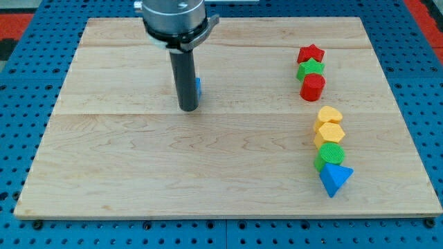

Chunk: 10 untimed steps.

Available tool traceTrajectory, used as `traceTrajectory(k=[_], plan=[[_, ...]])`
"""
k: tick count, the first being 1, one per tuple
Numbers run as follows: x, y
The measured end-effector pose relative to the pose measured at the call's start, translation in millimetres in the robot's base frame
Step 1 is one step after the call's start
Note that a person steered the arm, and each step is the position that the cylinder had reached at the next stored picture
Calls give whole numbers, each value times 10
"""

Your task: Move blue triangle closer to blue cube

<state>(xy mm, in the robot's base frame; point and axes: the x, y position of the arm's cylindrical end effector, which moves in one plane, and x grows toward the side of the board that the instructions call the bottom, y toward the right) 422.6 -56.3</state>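
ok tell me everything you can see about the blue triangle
The blue triangle is a solid, matte blue wedge, plastic by its look, lying near the board's lower right. It ends a column of blocks, its top edge against the green block above. My tip is far off at the view's upper left, not touching.

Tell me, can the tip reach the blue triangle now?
Probably yes. My tip stands by the blue cube, and bare board lies between it and the blue triangle, beside the green block.

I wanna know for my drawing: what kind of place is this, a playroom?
Probably a robot lab bench: a wooden board on a blue pegboard table, a dark rod with my tip, and sorted blocks like the blue triangle.
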Motion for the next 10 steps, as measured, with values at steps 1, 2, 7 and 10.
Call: traceTrajectory(k=[1,2,7,10], plan=[[310,0],[1109,318],[1519,2117],[1411,641]])
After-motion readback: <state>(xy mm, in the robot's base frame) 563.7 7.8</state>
